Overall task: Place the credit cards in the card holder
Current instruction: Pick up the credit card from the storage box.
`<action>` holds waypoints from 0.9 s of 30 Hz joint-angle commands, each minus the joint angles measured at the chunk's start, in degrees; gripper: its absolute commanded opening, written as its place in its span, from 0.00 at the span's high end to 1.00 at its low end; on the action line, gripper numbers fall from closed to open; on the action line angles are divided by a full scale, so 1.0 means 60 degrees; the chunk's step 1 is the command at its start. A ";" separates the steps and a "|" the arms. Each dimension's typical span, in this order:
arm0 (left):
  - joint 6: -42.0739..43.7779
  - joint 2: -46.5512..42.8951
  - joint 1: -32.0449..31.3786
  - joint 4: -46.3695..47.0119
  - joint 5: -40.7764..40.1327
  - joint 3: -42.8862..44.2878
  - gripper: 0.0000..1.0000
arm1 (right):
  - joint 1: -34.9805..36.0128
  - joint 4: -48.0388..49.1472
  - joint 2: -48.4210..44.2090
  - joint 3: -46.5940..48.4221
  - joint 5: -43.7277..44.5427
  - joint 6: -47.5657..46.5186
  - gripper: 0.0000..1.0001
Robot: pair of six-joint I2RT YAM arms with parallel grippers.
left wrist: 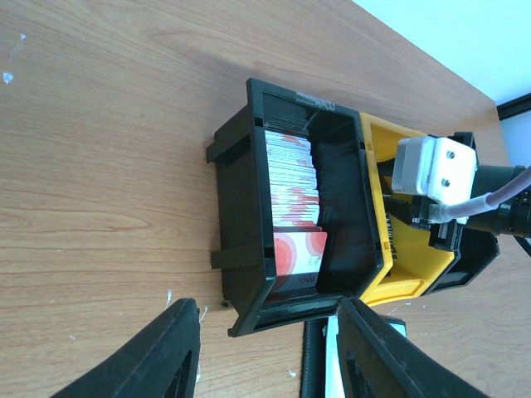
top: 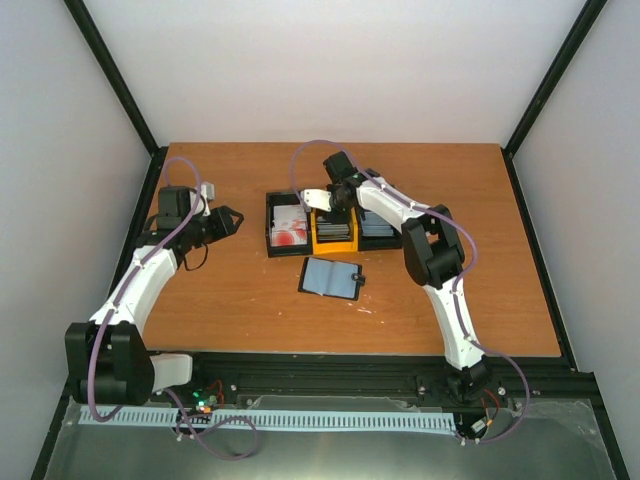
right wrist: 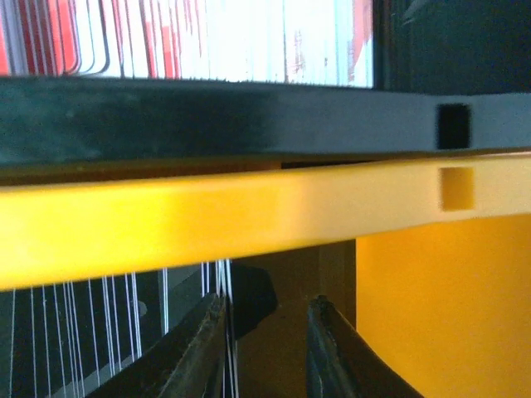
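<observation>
surface: wooden table (top: 230, 300) | on it: black bin (top: 270, 225), yellow bin (top: 333, 243), open card holder (top: 330, 277)

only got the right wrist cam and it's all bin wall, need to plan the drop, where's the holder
observer: holder lies open on the table, just on the near side of the bins
operator: which bin am i in
observer: right claw is down in the yellow bin, the middle of three
operator: left arm in my way
observer: no, left claw is open and empty, off to the left of the black bin that holds the white and red cards
</observation>
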 commanded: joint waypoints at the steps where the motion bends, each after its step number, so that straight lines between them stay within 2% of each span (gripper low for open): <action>1: -0.0109 -0.0136 0.0097 0.0019 -0.0086 0.0058 0.53 | -0.0050 -0.0062 -0.0354 0.0463 -0.0289 0.0244 0.75; 5: -0.0123 -0.0176 0.0097 0.0012 -0.0103 0.0021 0.53 | -0.0109 -0.0396 -0.0070 0.0937 -0.0074 0.0305 0.81; 15: -0.0183 -0.0224 0.0104 0.0049 -0.0065 -0.0030 0.54 | -0.0110 -0.0388 -0.0038 0.0869 0.0343 0.0218 0.81; 22: -0.0212 -0.0283 0.0098 0.0073 -0.0080 -0.0072 0.54 | -0.0112 -0.0650 -0.0064 0.0885 0.0901 0.0039 0.91; 24: -0.0216 -0.0282 0.0097 0.0078 -0.0081 -0.0067 0.54 | -0.0110 -0.0721 -0.0084 0.0875 0.1024 0.0032 0.89; 27: -0.0219 -0.0277 0.0102 0.0082 -0.0087 -0.0060 0.53 | -0.0110 -0.0826 -0.0101 0.0863 0.1000 0.0003 0.79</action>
